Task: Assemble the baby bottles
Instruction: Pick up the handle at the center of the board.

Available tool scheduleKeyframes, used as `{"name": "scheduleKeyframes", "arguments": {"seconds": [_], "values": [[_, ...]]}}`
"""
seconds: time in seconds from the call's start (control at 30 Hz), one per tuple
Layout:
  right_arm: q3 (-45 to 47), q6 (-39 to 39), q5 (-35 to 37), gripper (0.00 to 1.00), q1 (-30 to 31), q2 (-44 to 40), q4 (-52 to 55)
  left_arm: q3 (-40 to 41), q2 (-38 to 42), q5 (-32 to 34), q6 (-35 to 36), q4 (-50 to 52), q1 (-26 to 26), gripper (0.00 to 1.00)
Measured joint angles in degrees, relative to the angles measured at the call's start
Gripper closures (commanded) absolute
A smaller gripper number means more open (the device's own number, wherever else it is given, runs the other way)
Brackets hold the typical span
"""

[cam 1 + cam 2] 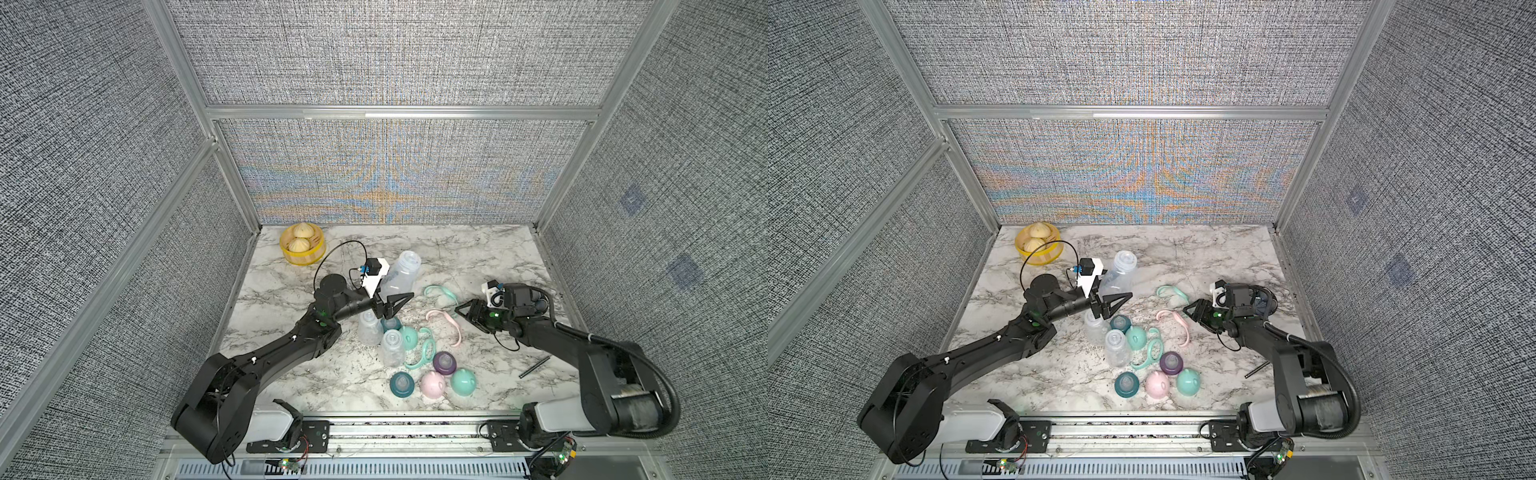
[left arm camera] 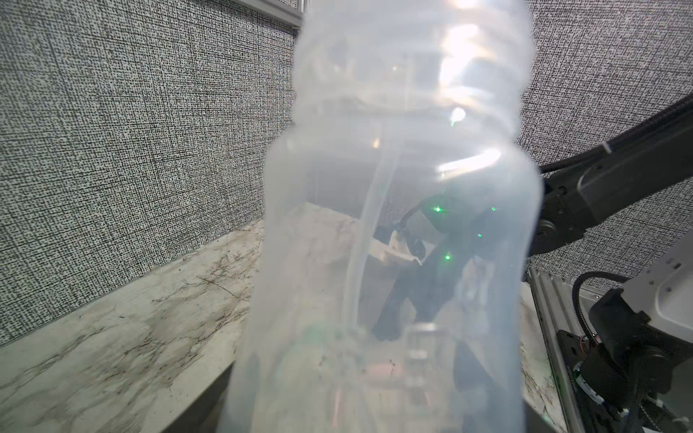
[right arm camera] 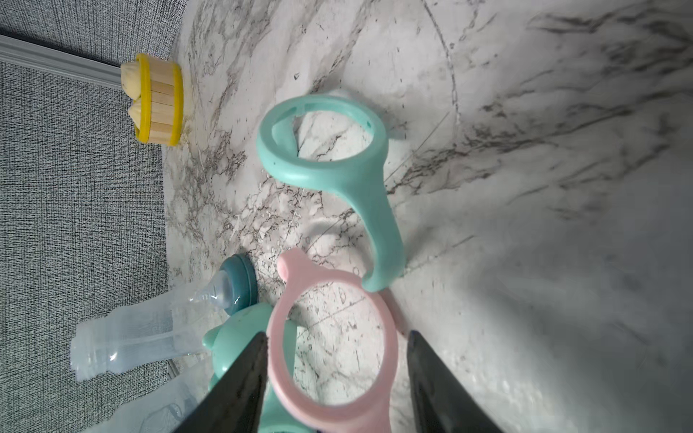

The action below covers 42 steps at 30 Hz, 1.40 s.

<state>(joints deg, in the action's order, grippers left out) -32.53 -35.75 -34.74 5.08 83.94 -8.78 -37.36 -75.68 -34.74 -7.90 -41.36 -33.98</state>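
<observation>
Since right fingers [image 3: 243, 371] straddle the pink looped plastic handle [image 3: 388, 345] unclamped, squeezing cld pop it to 12 o'clock; left fingers [image 1: 397, 301] clamp the clear plastic bottle [image 1: 401, 270].

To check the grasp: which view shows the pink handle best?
Right wrist view: the pink handle looms large between the fingers of the right gripper. Both top views show it small beside that gripper. The left wrist view gives only a blur through a bottle.
</observation>
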Motion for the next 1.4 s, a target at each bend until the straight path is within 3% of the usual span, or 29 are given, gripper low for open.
{"name": "scheduleKeyframes", "arguments": {"seconds": [0.23, 0.63, 1.03, 1.4], "values": [[-1.73, -0.04, -2.62, 0.41, -1.07, 10.38, -9.79, 0.85, 2.49, 0.37, 1.07, 2.27, 0.0, 0.93], [-2.56, -0.55, -7.54, 0.46, -1.31, 18.78, -23.45, 1.18, 3.8, 1.75, 2.32, 4.0, 0.0, 0.93], [-0.98, -3.13, -9.84, 0.66, -1.2, 21.97, -31.8, 1.55, 3.61, 1.77, 2.29, 4.07, 0.0, 0.93], [-0.92, -3.39, -10.45, 0.84, -0.96, 19.54, -32.87, 2.1, 3.74, 1.99, 2.34, 4.13, 0.0, 0.93]]}}
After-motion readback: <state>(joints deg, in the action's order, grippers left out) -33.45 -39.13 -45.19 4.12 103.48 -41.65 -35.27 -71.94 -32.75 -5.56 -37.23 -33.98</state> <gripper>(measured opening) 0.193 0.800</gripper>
